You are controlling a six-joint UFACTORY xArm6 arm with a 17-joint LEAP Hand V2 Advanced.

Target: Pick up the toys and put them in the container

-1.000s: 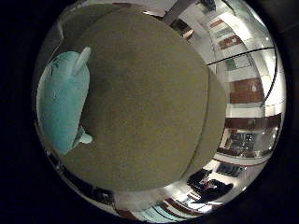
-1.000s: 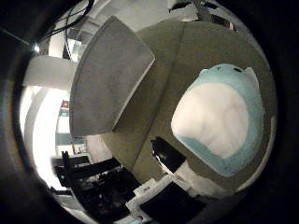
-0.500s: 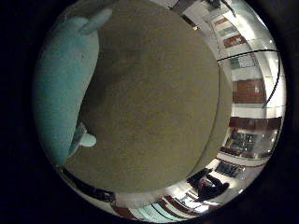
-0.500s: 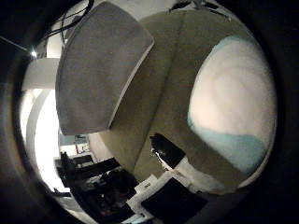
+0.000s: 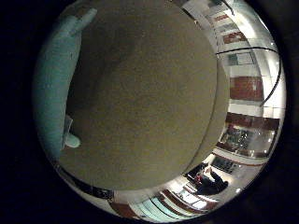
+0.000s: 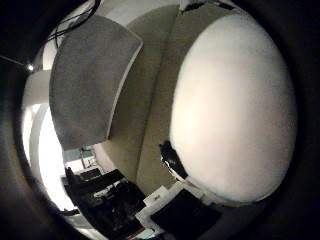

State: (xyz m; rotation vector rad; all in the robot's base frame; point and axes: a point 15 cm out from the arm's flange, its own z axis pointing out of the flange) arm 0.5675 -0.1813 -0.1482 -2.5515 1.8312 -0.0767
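The plush toy [image 6: 232,107] lies on the table [image 5: 149,107], close under the palm, its white belly filling about half of the thumb-side view. A grey container [image 6: 87,82] sits beside it. Whether the hand is released or clenched cannot be told.

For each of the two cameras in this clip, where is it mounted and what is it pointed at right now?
Little finger side palm view: on the palm, looking across the tan surface, with the teal plush toy lying on it at the edge; none of the hand shows.
Thumb side palm view: on the palm, about half filled by the toy's white belly, so it is close; a grey container sits beside it. A dark part pokes in near the toy; unclear if it is the hand.
Shared: the toy and the tan surface.
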